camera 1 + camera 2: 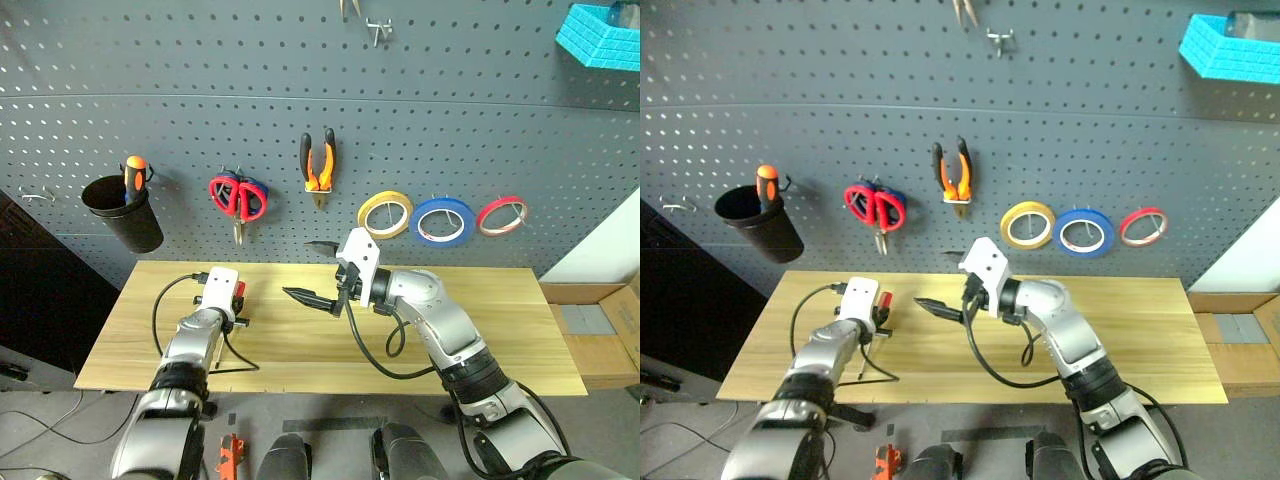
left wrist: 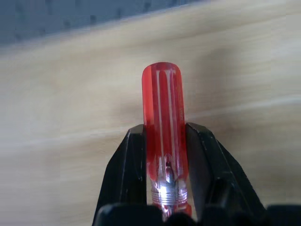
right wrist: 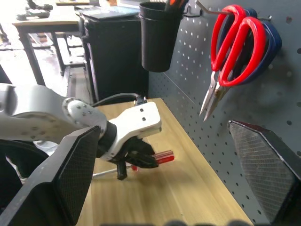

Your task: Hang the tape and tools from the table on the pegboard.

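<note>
My left gripper (image 1: 237, 302) is shut on the slim screwdriver's red handle (image 2: 162, 122), low over the left part of the wooden table (image 1: 500, 320). The handle sticks out past the fingers (image 2: 131, 174), and the metal shaft (image 3: 106, 173) trails back under the hand. My right gripper (image 1: 303, 270) is open and empty over the table's middle, pointing left. On the pegboard (image 1: 200, 80) hang the red-handled scissors (image 1: 232, 195), the orange-and-black pliers (image 1: 318, 165) and the blue tape (image 1: 442, 221).
A black cup (image 1: 125, 212) holding an orange-handled screwdriver (image 1: 133, 172) hangs at the board's left. Blue-handled scissors (image 1: 258, 192) hang behind the red ones. Yellow tape (image 1: 385, 213) and red tape (image 1: 501, 214) flank the blue. A blue basket (image 1: 603, 35) hangs top right.
</note>
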